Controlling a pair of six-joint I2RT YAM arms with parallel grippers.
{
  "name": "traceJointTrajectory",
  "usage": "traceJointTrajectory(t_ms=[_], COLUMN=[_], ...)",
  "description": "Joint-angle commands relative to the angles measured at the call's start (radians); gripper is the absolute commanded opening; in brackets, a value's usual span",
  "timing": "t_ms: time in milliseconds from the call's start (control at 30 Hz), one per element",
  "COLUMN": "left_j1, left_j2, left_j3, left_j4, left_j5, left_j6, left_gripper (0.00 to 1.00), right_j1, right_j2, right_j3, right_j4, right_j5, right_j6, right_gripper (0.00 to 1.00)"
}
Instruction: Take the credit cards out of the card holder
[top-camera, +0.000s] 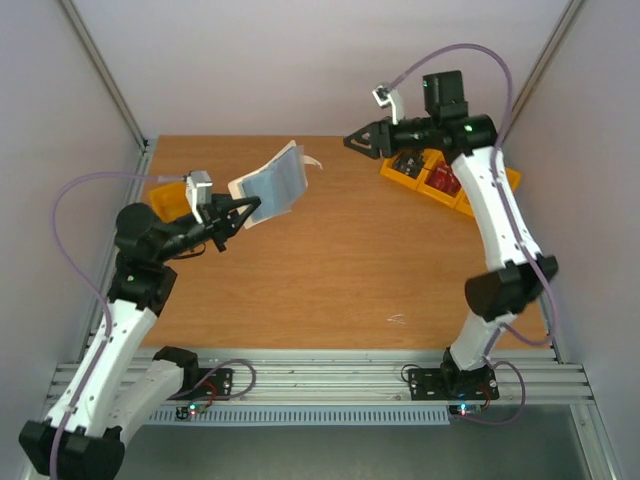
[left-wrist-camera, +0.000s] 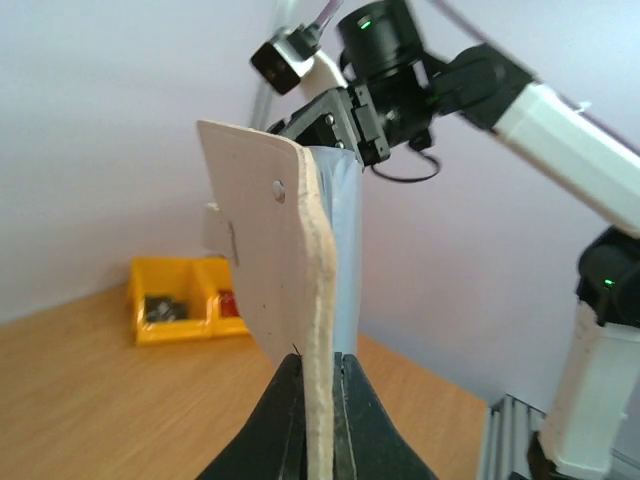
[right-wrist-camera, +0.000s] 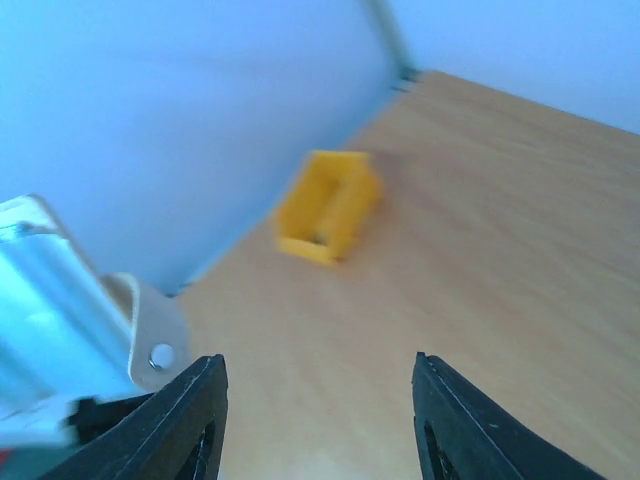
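Left jaws clamp the card holder (top-camera: 272, 187) by 1 edge, raised above the table (top-camera: 350, 270), right jaws open and empty well apart, so extraction seems in hand, next calling for pinching the holder's free end, so the left can regrip.

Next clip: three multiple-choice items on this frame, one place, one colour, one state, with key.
1. Where is the card holder? A lying on the table; B held up by the left pincer; C leaning on the wall.
2. The bins are: A green; B yellow; C black.
3. The right pincer is: A open, empty; B shut on a card; C shut on the holder.
Key: 1B, its fingers clamp the holder's edge in the air; 2B, yellow walls; 3A, fingers apart, nothing between.
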Motion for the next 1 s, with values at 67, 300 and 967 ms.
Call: traceJointTrajectory(t_ms=[67, 300, 967], left_j1=[0.003, -0.006, -0.011], left_j2=[-0.113, -0.161, -0.236], left_j3=[0.023, 0.036, 0.043], left_j4=[0.118, 0.176, 0.154], left_j5=[0.188, 0.211, 0.211], left_j6=[-0.051, -0.111, -0.126], left_gripper=[0.00, 0.00, 0.00], right_j1=[0.065, 0.251, 0.334], right_j2=[-0.277, -0.446, -0.375], right_j3=[-0.277, -0.425, -0.364], right_j4=[0.207, 0.232, 0.185], right_j5=[-0.501, -0.397, -0.193], right_j6=[0.035, 0.030, -0.015], right_gripper=[0.52, 0.59, 0.72])
